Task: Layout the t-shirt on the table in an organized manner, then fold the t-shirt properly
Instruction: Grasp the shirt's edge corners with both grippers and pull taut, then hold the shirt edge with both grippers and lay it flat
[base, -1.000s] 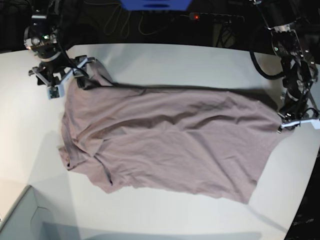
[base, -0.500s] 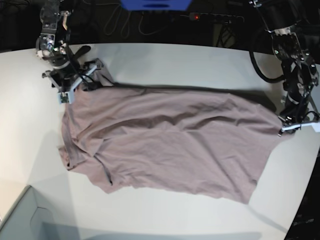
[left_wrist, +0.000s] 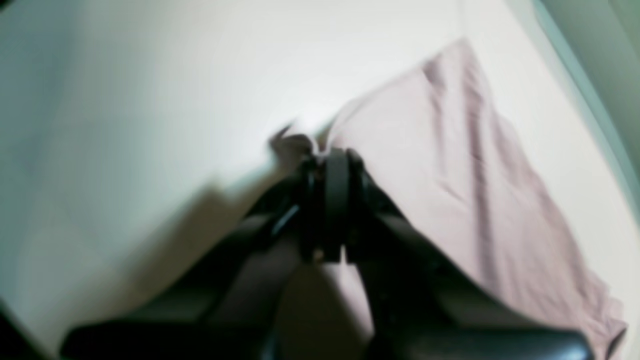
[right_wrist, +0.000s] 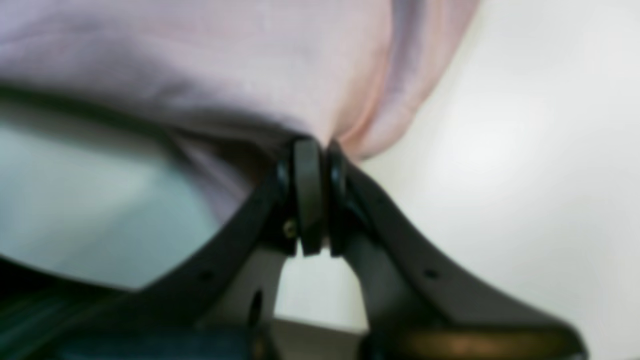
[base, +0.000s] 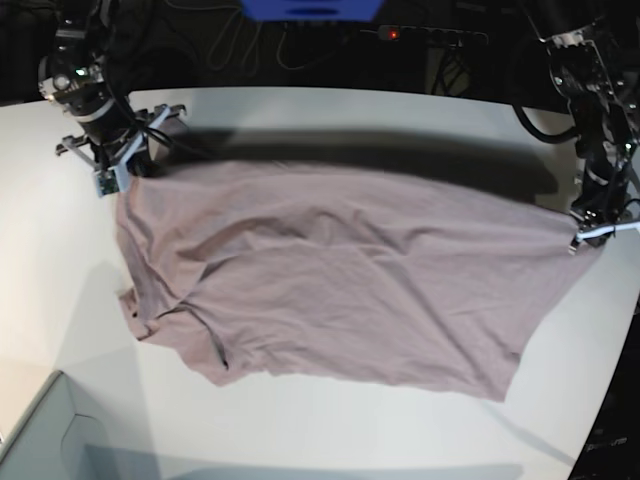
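**Both hands pinching the shirt, stretched across the desk**

While the shirt (base: 330, 270) lies spread over the middle of the white desk (base: 330, 120), each arm has a corner of it. It runs long-ways between the two hands, wrinkly, with creases fanning across the cloth and a sleeve bunched up on the near side below the right hand.

Right hand (base: 128, 158) sits at the shirt's far corner on the base view's left. Its wrist view shows the black fingers (right_wrist: 306, 195) pressed tight together with mauve cloth coming out from between them, so it's clamped on the shirt. Cloth there hangs lifted a bit off the desk, with a shadow under it.

Left hand (base: 592, 228) is at the opposite end of the shirt, on the base view's right, close to the desk edge. The wrist view is blurry, but the fingers (left_wrist: 334, 200) look closed with a little tuft of fabric poking out past the tips, so it's gripping that corner too.

Far edge of the shirt between the two hands looks pulled up slightly, throwing a dark band of shadow on the desk behind it. Near edge lies flat on the desk.

A pale grey-green box corner (base: 40, 440) sits well apart from the shirt, at the near side below the right hand. Behind the desk it's dark, with a blue thing (base: 310, 8) past the shirt's far side.
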